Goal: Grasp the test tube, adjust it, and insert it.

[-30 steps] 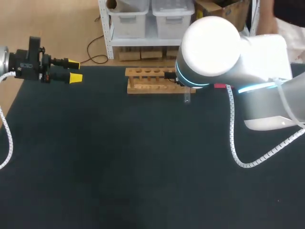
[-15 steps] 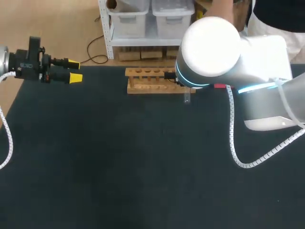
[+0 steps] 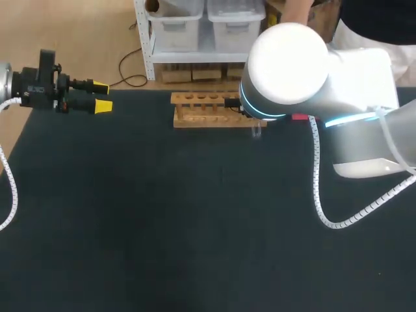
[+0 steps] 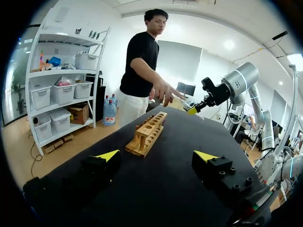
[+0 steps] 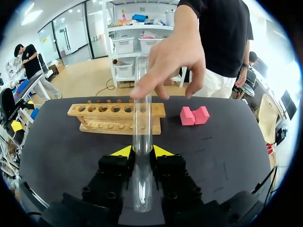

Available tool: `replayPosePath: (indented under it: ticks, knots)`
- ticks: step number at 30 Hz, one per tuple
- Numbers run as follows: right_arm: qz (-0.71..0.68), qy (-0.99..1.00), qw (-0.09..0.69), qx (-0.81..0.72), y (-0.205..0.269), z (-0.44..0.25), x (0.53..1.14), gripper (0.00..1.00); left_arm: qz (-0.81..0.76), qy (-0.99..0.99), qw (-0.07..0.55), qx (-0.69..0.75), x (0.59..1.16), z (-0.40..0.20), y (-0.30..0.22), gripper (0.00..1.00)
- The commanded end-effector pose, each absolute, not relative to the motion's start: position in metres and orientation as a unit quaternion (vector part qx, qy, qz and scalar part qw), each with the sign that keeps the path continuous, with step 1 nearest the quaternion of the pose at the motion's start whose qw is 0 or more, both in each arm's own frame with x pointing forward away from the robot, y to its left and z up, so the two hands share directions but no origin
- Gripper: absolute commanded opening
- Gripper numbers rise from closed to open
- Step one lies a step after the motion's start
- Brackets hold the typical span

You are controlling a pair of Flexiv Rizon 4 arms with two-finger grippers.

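A clear glass test tube (image 5: 142, 127) stands between the yellow tips of my right gripper (image 5: 142, 152), which is shut on its lower part. A person's hand (image 5: 166, 60) reaches over the table, and one finger touches the tube's upper end. The wooden rack (image 5: 116, 118) with its row of holes lies ahead of the gripper, near the table's far edge. In the head view my right arm's white elbow hides that gripper; only a bit of the tube (image 3: 257, 132) shows beside the rack (image 3: 207, 110). My left gripper (image 3: 101, 95) hangs open and empty at the far left.
A pink block (image 5: 194, 115) lies on the black table to the right of the rack. The left wrist view shows the rack (image 4: 147, 134) ahead of my left gripper (image 4: 157, 156), with my right arm (image 4: 215, 94) and the hand beyond it.
A person's hand has come in over the far edge and onto the tube's top. The tube's visible end in the head view has shifted slightly. Neither arm has moved noticeably.
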State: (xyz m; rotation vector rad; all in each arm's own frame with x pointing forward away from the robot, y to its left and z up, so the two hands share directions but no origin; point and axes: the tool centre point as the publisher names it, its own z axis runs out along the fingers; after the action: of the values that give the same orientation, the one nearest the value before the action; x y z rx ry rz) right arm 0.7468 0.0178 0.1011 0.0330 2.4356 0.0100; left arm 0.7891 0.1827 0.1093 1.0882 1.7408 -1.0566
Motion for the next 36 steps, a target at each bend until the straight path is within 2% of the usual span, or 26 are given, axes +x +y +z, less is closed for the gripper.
replayPosePath:
  ticks: [1, 24, 36]
  knots:
    - [0.005, 0.937, 0.348, 0.013, 0.017, 0.101, 0.745, 0.0, -0.419, 0.688, 0.406, 0.431, 0.789, 0.108, 0.183, 1.0]
    - [0.005, 0.937, 0.348, 0.013, 0.017, 0.101, 0.745, 0.0, -0.419, 0.688, 0.406, 0.431, 0.789, 0.108, 0.183, 1.0]
    - [0.012, 0.939, 0.344, -0.01, 0.026, 0.083, 0.765, 0.0, -0.419, 0.688, 0.406, 0.431, 0.789, 0.108, 0.183, 1.0]
